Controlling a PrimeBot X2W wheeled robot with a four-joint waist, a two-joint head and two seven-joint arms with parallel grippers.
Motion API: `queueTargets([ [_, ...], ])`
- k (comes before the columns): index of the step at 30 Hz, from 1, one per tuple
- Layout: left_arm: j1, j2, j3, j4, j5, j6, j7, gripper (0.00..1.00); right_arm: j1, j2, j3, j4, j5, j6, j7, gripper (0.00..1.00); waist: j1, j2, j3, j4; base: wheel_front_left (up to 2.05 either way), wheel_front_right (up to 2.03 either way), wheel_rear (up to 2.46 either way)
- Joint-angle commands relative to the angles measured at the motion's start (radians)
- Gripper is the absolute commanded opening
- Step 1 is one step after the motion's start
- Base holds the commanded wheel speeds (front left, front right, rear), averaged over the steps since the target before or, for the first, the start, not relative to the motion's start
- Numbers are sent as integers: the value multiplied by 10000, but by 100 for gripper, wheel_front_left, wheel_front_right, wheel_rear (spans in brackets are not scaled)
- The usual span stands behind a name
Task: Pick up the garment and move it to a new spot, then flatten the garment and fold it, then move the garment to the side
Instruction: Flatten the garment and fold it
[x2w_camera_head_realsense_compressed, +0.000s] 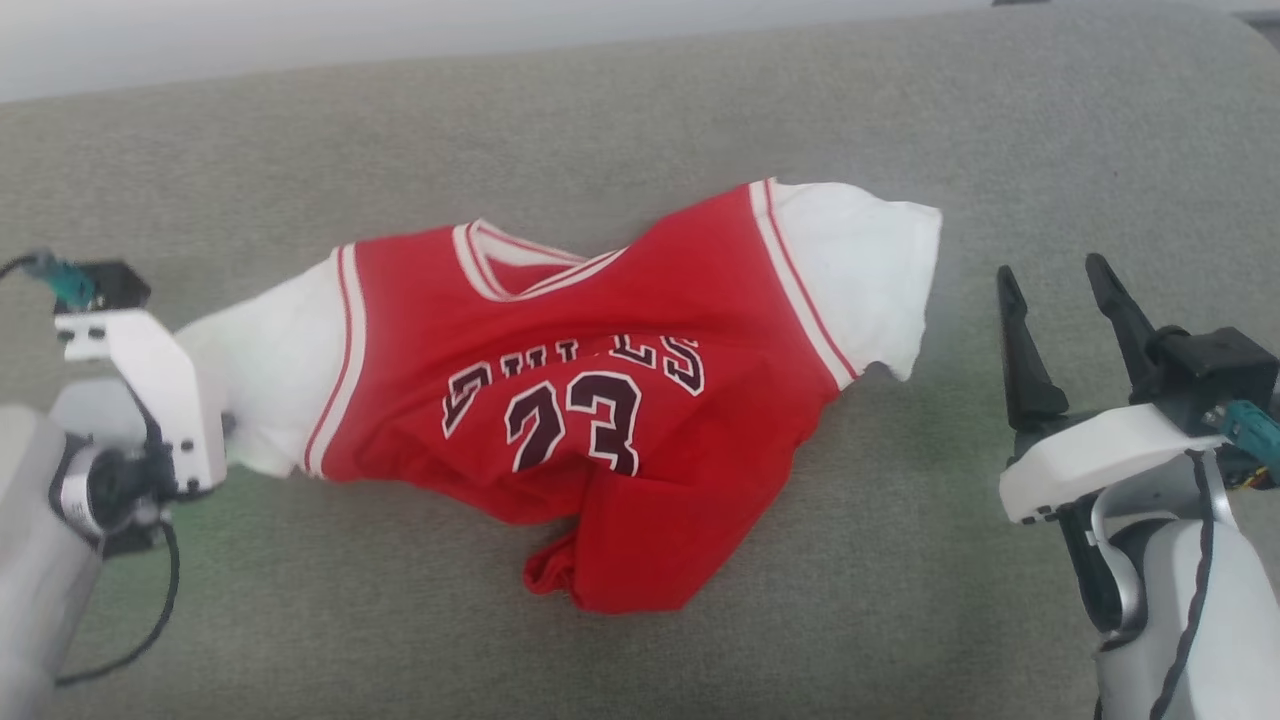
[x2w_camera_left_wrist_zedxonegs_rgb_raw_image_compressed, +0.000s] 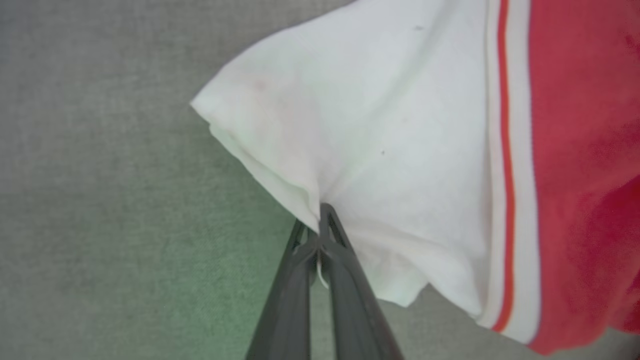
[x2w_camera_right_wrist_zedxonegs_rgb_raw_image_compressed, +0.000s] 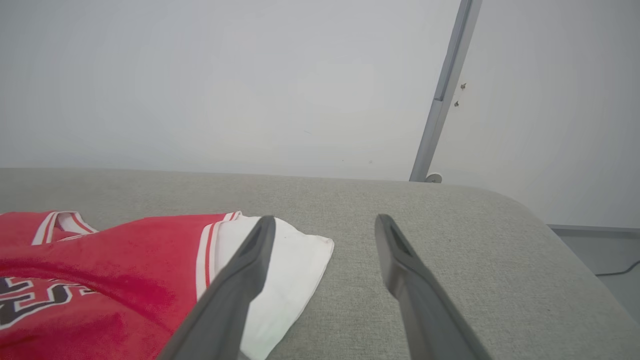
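The garment (x2w_camera_head_realsense_compressed: 600, 400), a red jersey with white sleeves and the number 23, lies crumpled and face up on the grey cushion (x2w_camera_head_realsense_compressed: 700, 120). Its lower hem is bunched toward the front. My left gripper (x2w_camera_left_wrist_zedxonegs_rgb_raw_image_compressed: 319, 212) is shut on the edge of the garment's white left sleeve (x2w_camera_left_wrist_zedxonegs_rgb_raw_image_compressed: 360, 125), with a bit of cloth pinched between the fingertips. In the head view that sleeve (x2w_camera_head_realsense_compressed: 265, 350) reaches to my left wrist. My right gripper (x2w_camera_head_realsense_compressed: 1055, 280) stands open, apart from the right sleeve (x2w_camera_head_realsense_compressed: 865, 270), with nothing between its fingers (x2w_camera_right_wrist_zedxonegs_rgb_raw_image_compressed: 250, 260).
The grey cushion's (x2w_camera_right_wrist_zedxonegs_rgb_raw_image_compressed: 450, 250) rounded far-right corner drops off to the floor. A pale wall and a grey metal post (x2w_camera_right_wrist_zedxonegs_rgb_raw_image_compressed: 442, 90) stand behind it. Bare fabric stretches in front of and to the right of the garment.
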Motion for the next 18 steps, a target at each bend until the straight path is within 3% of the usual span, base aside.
queueTargets([
  [1, 428, 96, -6, -170, -139, 145, 128, 0, 111, 10, -47, -69, -77, 1, 40, 100, 0, 0, -154, 157, 0, 0, 0],
  [8, 1439, 353, 291, -1508, -440, 691, -93, 0, 331, -24, -39, -177, -64, 1, 235, 100, 0, 0, -402, 454, 0, 0, 0],
  [9, 1470, 398, 317, -1654, -417, 736, -167, 19, 338, -39, -15, -192, -79, 1, 292, 100, 0, 0, -431, 481, 0, 0, 0],
  [10, 1454, 430, 367, -1762, -393, 800, -223, 69, 331, -56, -1, -201, -81, 1, 317, 100, 0, 0, -458, 508, 0, 0, 0],
  [11, 1450, 427, 417, -1852, -457, 869, -203, 100, 306, -64, 23, -210, -73, 1, 362, 100, 0, 0, -475, 525, 0, 0, 0],
  [18, 677, 864, 228, -2378, 25, 1034, 327, 100, 131, -248, 166, -393, 31, 1, 601, 100, 0, 0, -437, 571, 0, 0, 0],
])
